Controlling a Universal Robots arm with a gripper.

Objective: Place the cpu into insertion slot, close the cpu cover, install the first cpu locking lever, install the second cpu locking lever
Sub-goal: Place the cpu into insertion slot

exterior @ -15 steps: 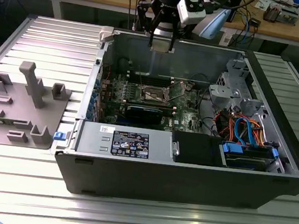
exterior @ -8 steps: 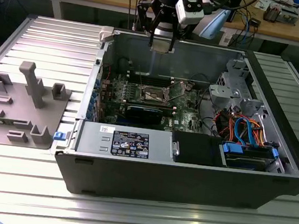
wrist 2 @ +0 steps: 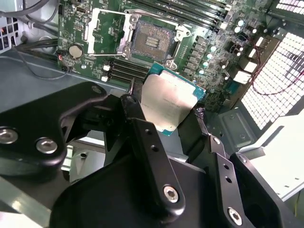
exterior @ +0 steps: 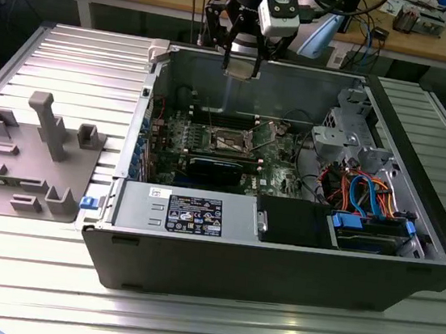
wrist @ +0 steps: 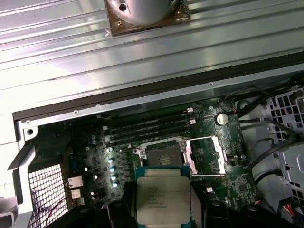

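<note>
The cpu [exterior: 241, 66], a flat square chip with a dull silver top, hangs above the open computer case near its back wall. My gripper [exterior: 242, 58] is shut on it, one finger on each side. In both wrist views the cpu [wrist 2: 171, 102] [wrist: 163, 197] sits between the black fingers [wrist 2: 142, 128], well above the motherboard. The insertion slot [exterior: 232, 142] [wrist 2: 149, 40] [wrist: 164, 154] lies bare on the green board below. The cpu cover [wrist 2: 111, 33] [wrist: 206, 154], a thin silvery frame, is swung open beside the slot.
The case [exterior: 275, 271] lies open on a ribbed metal table. Inside stand a labelled metal box [exterior: 189, 210], a black block [exterior: 294, 220], a drive cage [exterior: 345, 137] and coloured cables [exterior: 366, 193]. A grey fixture [exterior: 37, 152] sits at the exterior view's left.
</note>
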